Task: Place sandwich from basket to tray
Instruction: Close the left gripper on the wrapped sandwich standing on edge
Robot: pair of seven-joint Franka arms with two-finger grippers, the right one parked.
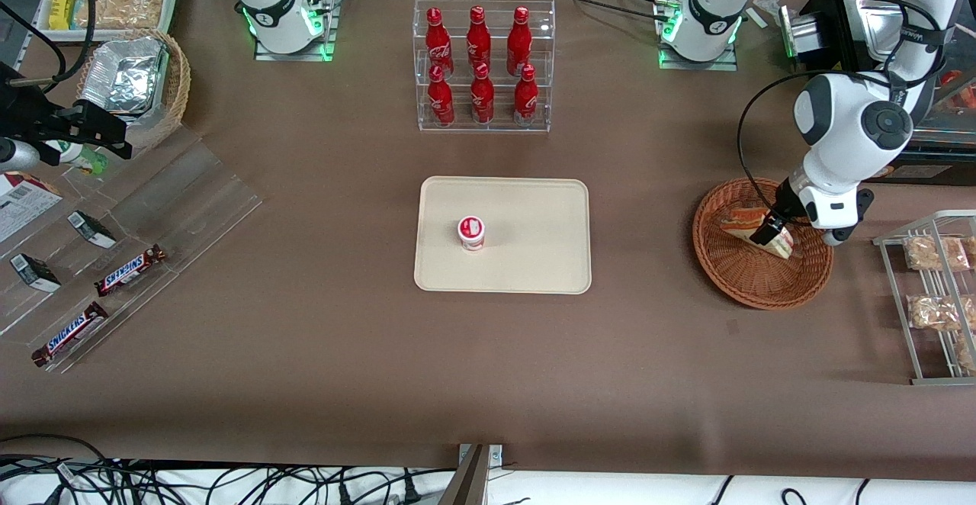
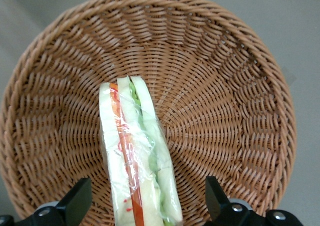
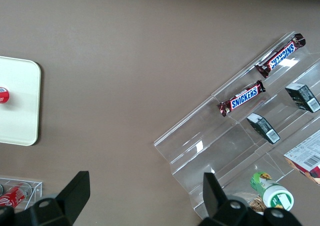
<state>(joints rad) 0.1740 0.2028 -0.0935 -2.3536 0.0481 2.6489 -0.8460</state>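
Observation:
The clear-wrapped sandwich (image 1: 743, 222) lies in the round reddish-brown wicker basket (image 1: 732, 272) toward the working arm's end of the table. In the left wrist view the sandwich (image 2: 137, 156) stands on edge, showing white bread with red and green layers, inside the basket (image 2: 225, 86). My left gripper (image 1: 770, 236) is above the basket, open, with one finger (image 2: 75, 201) on each side of the sandwich below. The cream-beige tray (image 1: 534, 261) lies at the table's middle.
A small red-and-white cup (image 1: 471, 233) stands on the tray. A clear rack of red bottles (image 1: 482, 66) stands farther from the front camera. A wire rack of beige snack packs (image 1: 934, 291) sits beside the basket. Snickers bars (image 1: 130, 270) lie toward the parked arm's end.

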